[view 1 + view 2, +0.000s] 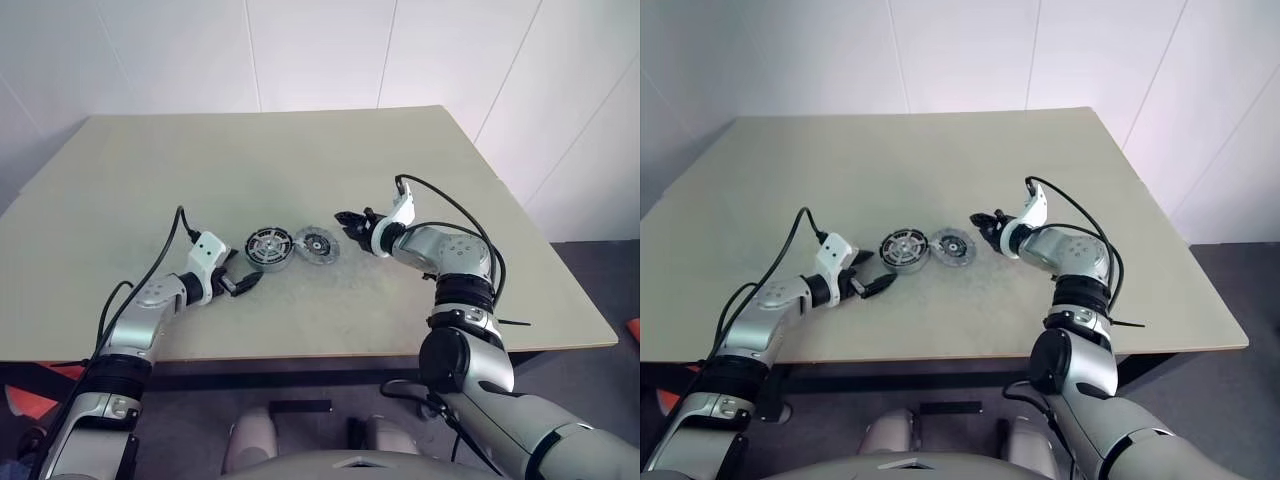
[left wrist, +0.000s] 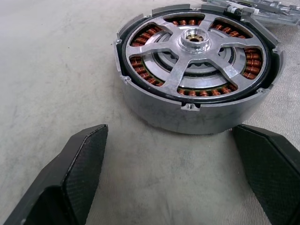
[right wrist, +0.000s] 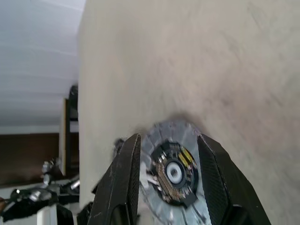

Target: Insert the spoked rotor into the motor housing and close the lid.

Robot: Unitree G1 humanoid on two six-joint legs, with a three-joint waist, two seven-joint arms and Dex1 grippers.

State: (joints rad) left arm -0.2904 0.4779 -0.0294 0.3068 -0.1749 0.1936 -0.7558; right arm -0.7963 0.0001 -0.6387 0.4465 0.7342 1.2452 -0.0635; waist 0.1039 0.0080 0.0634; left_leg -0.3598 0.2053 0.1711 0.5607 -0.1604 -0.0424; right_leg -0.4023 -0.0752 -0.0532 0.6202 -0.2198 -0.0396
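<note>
Nearest the head camera, at about seven o'clock on the counter (image 1: 120, 180), sits the left hand (image 1: 243, 284), its two black, coarse-textured fingers (image 2: 79, 168) spread wide and holding nothing. Just beyond them, at one o'clock from the hand, stands one housing (image 1: 269, 248): a short, thick round cup of dull silver-grey metal with small lugs on its rim. One rotor (image 2: 199, 54) already sits inside it, a bright machined wheel with spokes and a raised central hub, ringed by copper-coloured coils that show between the spokes. One lid (image 1: 316, 244), a flat grey disc with a notched, ribbed edge and a dark centre carrying small yellow marks, lies just beside the housing at three o'clock from it, not on it. At three o'clock again hovers the right hand (image 1: 347, 219), fingers partly parted with the lid seen between them, gripping nothing. Matte beige, faintly mottled surface covers the counter
</note>
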